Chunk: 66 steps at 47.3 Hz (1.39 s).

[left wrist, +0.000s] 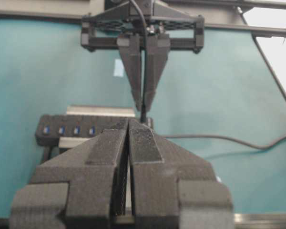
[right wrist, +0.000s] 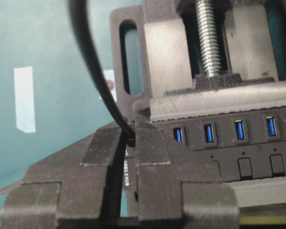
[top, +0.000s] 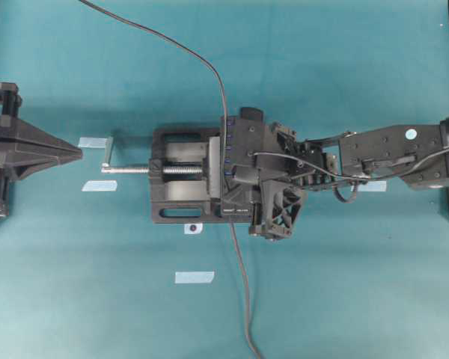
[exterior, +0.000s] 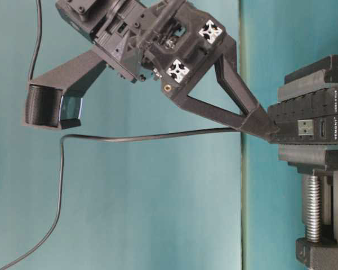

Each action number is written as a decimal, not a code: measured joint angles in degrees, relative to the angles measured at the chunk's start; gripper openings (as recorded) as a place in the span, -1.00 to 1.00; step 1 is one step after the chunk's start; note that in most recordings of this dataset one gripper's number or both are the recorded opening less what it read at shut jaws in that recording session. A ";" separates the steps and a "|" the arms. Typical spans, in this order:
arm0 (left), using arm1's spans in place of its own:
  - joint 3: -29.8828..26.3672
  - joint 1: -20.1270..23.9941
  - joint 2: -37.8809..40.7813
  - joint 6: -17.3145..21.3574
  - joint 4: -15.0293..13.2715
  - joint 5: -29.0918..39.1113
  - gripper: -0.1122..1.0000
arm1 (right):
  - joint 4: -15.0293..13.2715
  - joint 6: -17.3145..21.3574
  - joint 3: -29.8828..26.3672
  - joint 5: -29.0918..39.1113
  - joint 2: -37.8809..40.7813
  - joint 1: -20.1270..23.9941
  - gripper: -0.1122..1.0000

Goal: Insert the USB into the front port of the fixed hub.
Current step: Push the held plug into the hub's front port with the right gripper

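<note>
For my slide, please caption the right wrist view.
Right pincer, shut on thin dark cable, at end of long black blue-ported hub in black vise.

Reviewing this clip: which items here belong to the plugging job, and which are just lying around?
Job:
USB and its cable
fixed hub
right pincer, shut on the USB
vise clamping the hub

Lying about:
tape strips
left pincer, parked

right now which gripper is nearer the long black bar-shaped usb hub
Right. The right gripper sits at the long black bar-shaped hub; the left gripper waits apart, past the vise crank.
</note>
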 measured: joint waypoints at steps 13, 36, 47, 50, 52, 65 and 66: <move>0.00 0.00 0.00 0.09 -0.09 0.00 -0.80 | 0.00 0.09 0.00 -0.35 0.44 0.00 -0.77; 0.26 0.00 0.09 0.00 -0.09 -0.09 -0.80 | 0.00 0.09 0.00 -0.44 0.79 -0.70 -0.77; 0.26 0.00 0.00 0.00 -0.09 -0.09 -0.80 | 0.00 0.09 0.00 -0.53 1.05 -0.79 -0.77; 0.18 0.00 0.00 0.00 -0.09 -0.09 -0.80 | 0.00 0.09 0.00 -0.53 1.05 -0.70 -0.77; 0.26 0.00 0.00 0.09 -0.09 -0.09 -0.80 | 0.00 0.09 0.00 -0.53 1.05 -0.70 -0.77; 0.18 0.00 0.00 0.00 -0.09 0.00 -0.80 | 0.00 0.09 0.00 -0.70 1.41 -0.79 -0.77; 0.26 0.00 0.00 0.00 -0.09 -0.09 -0.80 | 0.00 0.00 0.00 -0.70 1.41 -0.88 -0.77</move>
